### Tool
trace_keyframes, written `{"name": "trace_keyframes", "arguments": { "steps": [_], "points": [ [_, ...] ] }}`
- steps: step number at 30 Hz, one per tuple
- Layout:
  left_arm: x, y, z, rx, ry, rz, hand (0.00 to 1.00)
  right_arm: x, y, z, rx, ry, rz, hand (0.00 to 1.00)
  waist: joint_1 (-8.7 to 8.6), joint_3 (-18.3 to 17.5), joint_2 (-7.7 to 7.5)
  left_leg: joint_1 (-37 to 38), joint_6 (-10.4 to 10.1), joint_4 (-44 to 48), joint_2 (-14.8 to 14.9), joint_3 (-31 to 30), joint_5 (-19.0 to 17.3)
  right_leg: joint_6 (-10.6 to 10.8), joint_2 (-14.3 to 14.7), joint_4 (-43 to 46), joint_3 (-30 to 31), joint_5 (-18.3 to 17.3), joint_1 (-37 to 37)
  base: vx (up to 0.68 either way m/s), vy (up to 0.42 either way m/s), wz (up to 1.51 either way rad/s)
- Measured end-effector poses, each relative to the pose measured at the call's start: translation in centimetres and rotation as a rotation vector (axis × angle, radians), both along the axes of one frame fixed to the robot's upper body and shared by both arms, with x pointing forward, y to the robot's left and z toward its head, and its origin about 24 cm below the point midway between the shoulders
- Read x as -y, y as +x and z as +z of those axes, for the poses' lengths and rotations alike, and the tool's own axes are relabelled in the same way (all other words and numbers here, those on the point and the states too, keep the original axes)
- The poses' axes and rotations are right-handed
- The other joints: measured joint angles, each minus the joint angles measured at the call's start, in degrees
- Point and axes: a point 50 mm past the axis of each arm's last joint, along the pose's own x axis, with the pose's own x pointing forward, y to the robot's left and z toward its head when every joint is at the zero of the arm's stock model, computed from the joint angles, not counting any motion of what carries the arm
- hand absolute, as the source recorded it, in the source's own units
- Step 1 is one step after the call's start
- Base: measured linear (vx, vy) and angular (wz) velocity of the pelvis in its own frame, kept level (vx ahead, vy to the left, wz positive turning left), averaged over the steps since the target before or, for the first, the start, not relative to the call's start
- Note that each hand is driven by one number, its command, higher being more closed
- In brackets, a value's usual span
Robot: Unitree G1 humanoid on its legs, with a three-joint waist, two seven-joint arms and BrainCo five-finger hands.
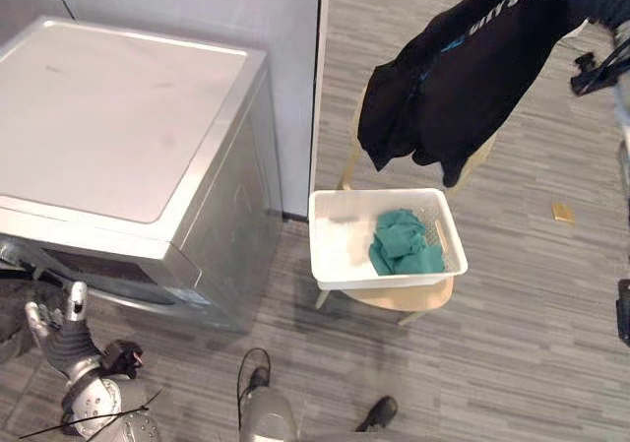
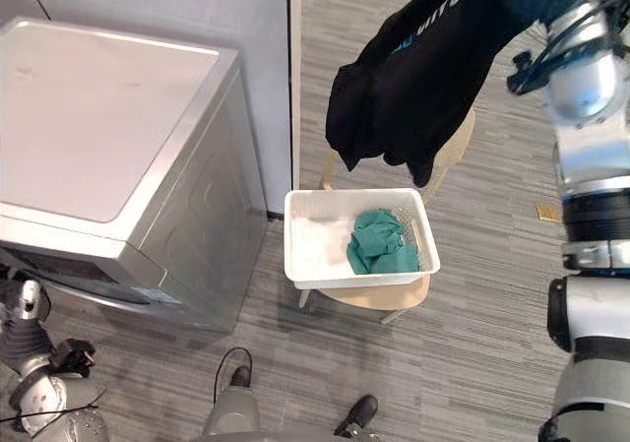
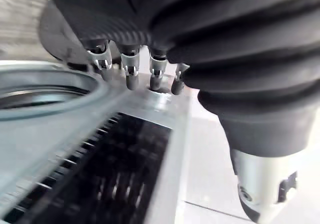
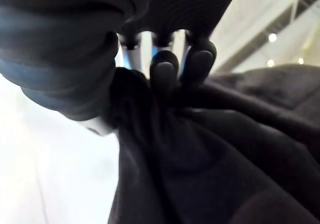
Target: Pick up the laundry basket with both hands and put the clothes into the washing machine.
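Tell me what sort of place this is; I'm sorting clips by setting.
Likely a laundry corner indoors: a silver washing machine by a wall, a white laundry basket with a teal cloth on a wooden chair, and the right hand holding up a black garment.

Black garment (image 1: 443, 78) with white and blue markings, teal cloth (image 1: 404, 243), white perforated basket (image 1: 384, 277), silver-grey washing machine (image 1: 118, 117).
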Motion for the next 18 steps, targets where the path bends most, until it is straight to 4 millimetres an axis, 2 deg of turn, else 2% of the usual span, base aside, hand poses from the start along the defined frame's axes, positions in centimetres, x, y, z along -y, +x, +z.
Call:
{"name": "trace_keyframes", "arguments": {
  "steps": [1, 3, 5, 9, 10, 12, 13, 14, 15, 17, 18],
  "points": [
    [0.1, 0.1, 0.8, 0.027, 0.02, -0.003, 0.0, -0.2, -0.1, 0.5, 0.011, -0.006, 0.005, 1.0, -0.17, -0.32, 0.04, 0.33, 0.0, -0.09, -0.02, 0.23, 0.0, 0.02, -0.04, -0.02, 0.16, 0.01, 0.12, 0.03, 0.042, -0.17],
    [1.0, 0.7, 4.2, 0.129, 0.143, -0.036, 0.0, -0.6, -0.2, 1.8, 0.04, -0.004, 0.024, 1.0, -1.32, -1.27, 0.13, 2.14, -0.01, -0.99, -0.03, 0.98, 0.0, 0.02, -0.03, -0.31, 0.99, 0.01, 1.22, 0.04, 0.039, -0.12],
    [2.1, 1.5, 6.6, 0.209, 0.229, -0.093, 0.0, -1.0, -0.2, 2.3, 0.045, 0.001, 0.046, 1.0, -1.43, -1.61, 0.33, 4.23, 0.02, -1.66, -0.03, 2.24, -0.07, 0.25, 0.03, -0.82, 1.75, 0.18, 2.42, 0.01, 0.018, -0.23],
    [4.8, 4.0, 11.6, 0.409, 0.402, -0.274, 0.0, -2.2, -0.1, 3.5, 0.059, -0.004, 0.094, 1.0, -1.84, -3.07, 1.85, 6.27, 0.34, -1.94, -0.04, 4.46, -0.71, 0.35, -0.01, -0.89, 3.91, 0.39, 2.81, -0.02, 0.029, -0.25],
    [5.2, 4.4, 12.4, 0.439, 0.425, -0.304, 0.0, -2.4, 0.0, 3.5, 0.058, 0.0, 0.099, 1.0, -1.94, -3.21, 2.08, 6.75, 0.35, -2.22, -0.04, 4.78, -0.71, 0.34, 0.0, -0.91, 4.38, 0.4, 2.98, -0.03, 0.017, -0.19],
    [7.1, 5.9, 14.3, 0.531, 0.48, -0.427, 0.0, -3.0, 0.3, 3.6, 0.054, 0.014, 0.123, 1.0, -2.41, -3.64, 2.62, 8.18, 0.38, -3.05, -0.03, 6.12, -0.69, 0.24, 0.08, -0.96, 5.34, 0.59, 3.04, -0.03, 0.013, -0.32],
    [9.0, 7.1, 15.6, 0.593, 0.506, -0.538, 0.0, -3.7, 0.6, 3.7, 0.053, 0.033, 0.148, 1.0, -2.92, -3.7, 2.78, 8.98, 0.39, -3.41, -0.03, 7.16, -0.68, 0.08, 0.17, -1.14, 6.35, 0.97, 2.98, -0.03, 0.01, -0.35],
    [9.5, 7.4, 15.9, 0.607, 0.512, -0.566, 0.0, -3.9, 0.7, 3.7, 0.053, 0.035, 0.153, 1.0, -3.01, -3.72, 2.82, 9.13, 0.39, -3.49, -0.03, 7.38, -0.66, 0.04, 0.17, -1.14, 6.5, 1.01, 2.94, -0.02, 0.008, -0.3],
    [10.9, 8.4, 16.6, 0.636, 0.529, -0.647, 0.0, -4.3, 0.8, 3.6, 0.052, 0.043, 0.171, 1.0, -3.36, -3.72, 2.99, 9.56, 0.42, -3.56, 0.02, 7.77, -0.65, 0.0, 0.29, -1.15, 7.34, 1.3, 2.93, -0.02, 0.01, -0.23],
    [13.6, 11.6, 17.5, 0.628, 0.568, -0.822, 0.0, -6.2, 1.4, 3.2, 0.04, 0.074, 0.244, 1.0, -5.34, -4.02, 3.54, 10.39, 0.4, -3.64, 0.06, 8.84, -0.65, -0.2, 0.37, -1.14, 8.54, 1.53, 2.94, -0.02, 0.012, -0.27],
    [14.1, 12.7, 17.7, 0.62, 0.557, -0.867, 0.0, -6.7, 1.6, 3.0, 0.03, 0.094, 0.275, 1.0, -6.05, -4.02, 3.71, 10.84, 0.4, -3.71, 0.06, 9.39, -0.65, -0.18, 0.41, -1.14, 9.24, 1.64, 2.89, -0.02, 0.009, -0.26]
  ]
}}
